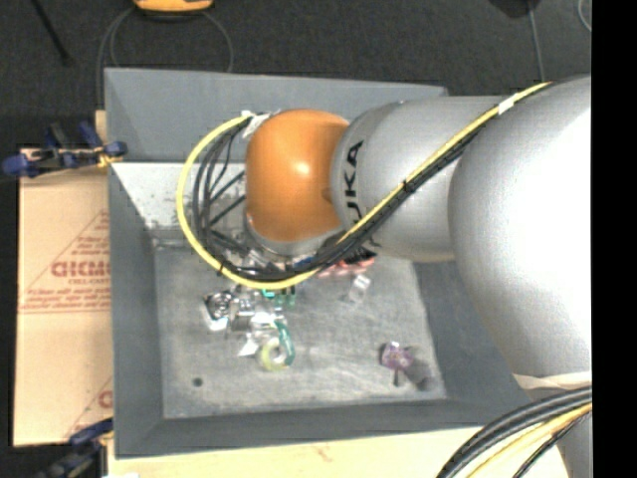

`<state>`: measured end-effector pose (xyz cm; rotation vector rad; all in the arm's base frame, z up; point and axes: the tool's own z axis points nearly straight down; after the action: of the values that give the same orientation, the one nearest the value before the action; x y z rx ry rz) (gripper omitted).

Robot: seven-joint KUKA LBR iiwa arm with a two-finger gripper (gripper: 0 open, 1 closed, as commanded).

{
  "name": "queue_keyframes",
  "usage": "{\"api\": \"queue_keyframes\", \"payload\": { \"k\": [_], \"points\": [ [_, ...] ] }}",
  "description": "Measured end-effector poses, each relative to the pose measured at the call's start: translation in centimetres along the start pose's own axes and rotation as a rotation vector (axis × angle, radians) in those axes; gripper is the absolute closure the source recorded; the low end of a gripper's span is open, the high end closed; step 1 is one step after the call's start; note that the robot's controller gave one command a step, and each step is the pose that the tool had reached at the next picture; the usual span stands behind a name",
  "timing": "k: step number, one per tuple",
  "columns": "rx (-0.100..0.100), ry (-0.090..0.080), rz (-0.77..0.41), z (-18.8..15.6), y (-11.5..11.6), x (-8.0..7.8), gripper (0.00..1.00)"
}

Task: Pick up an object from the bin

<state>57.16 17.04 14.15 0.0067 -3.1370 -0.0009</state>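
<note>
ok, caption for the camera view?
KUKA arm reaching into grey bin, wrist above a small heap left of centre; purple piece lies apart, lower right.

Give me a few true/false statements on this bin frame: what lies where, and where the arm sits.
1. A small purple thing lies alone at the lower right of the bin floor. True.
2. The arm reaches in from the left. False: it comes from the right.
3. A pale ring lies at the lower edge of the small heap by the gripper. True.
4. The wrist cover is blue. False: it is orange.
5. The purple thing touches the heap. False: bare floor separates them.
</note>
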Motion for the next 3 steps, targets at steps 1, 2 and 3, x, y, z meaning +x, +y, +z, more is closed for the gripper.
{"api": "queue_keyframes", "payload": {
  "k": [1, 2, 3],
  "points": [
    [0.0, -0.014, -0.192, 5.8, -6.2, -4.4, 0.0],
    [-0.005, -0.015, -0.482, 6.4, -12.0, -7.9, 0.0],
    [0.006, -0.032, -0.693, 6.3, -14.2, -1.1, 0.0]
  ]
}}
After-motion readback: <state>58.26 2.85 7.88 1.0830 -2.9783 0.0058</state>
